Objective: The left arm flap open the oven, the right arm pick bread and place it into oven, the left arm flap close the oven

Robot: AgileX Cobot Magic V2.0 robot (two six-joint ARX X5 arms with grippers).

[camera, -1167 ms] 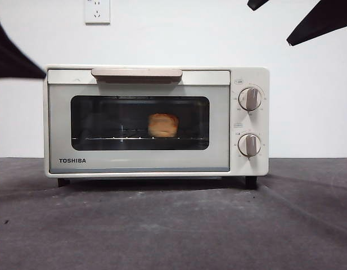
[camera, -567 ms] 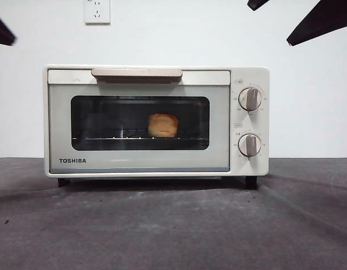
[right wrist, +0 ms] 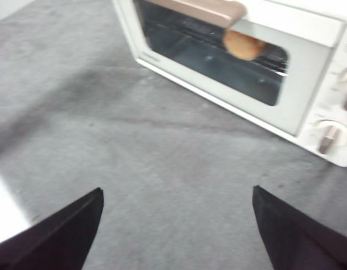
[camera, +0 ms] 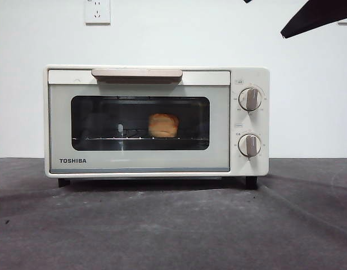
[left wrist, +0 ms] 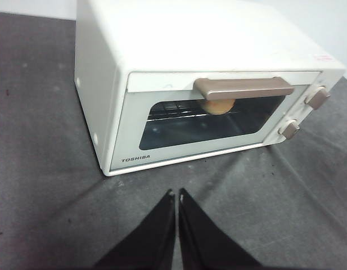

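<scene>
Front view, table: dark grey cloth-covered table (camera: 173, 230) runs flat across the foreground, carrying the oven.
Oven: cream-white boxy Toshiba toaster oven (camera: 156, 121) stands upright on its black feet, long axis running side to side, dark glass door facing the front camera and sitting flush against the body.
Handle: beige bar handle (camera: 137, 73) lies level along the door's top edge, parallel to the oven's long axis.
Left gripper: black two-jawed left gripper (left wrist: 176, 197) hangs above the cloth in front of the oven, well apart from it, jaws pressed together with only a hairline between them, nothing in them.
Right gripper: black two-jawed right gripper (right wrist: 176, 194) hovers over bare cloth off the oven's knob end, jaws spread wide, holding nothing.
Bread: lumpy golden-orange loaf of bread (camera: 163, 125) sits behind the glass on the wire rack (camera: 106, 138), slightly toward the knob side of the window; its facing cannot be made out.
Knobs: two round cream knobs (camera: 249, 99), one above the other, pointers upright.
</scene>
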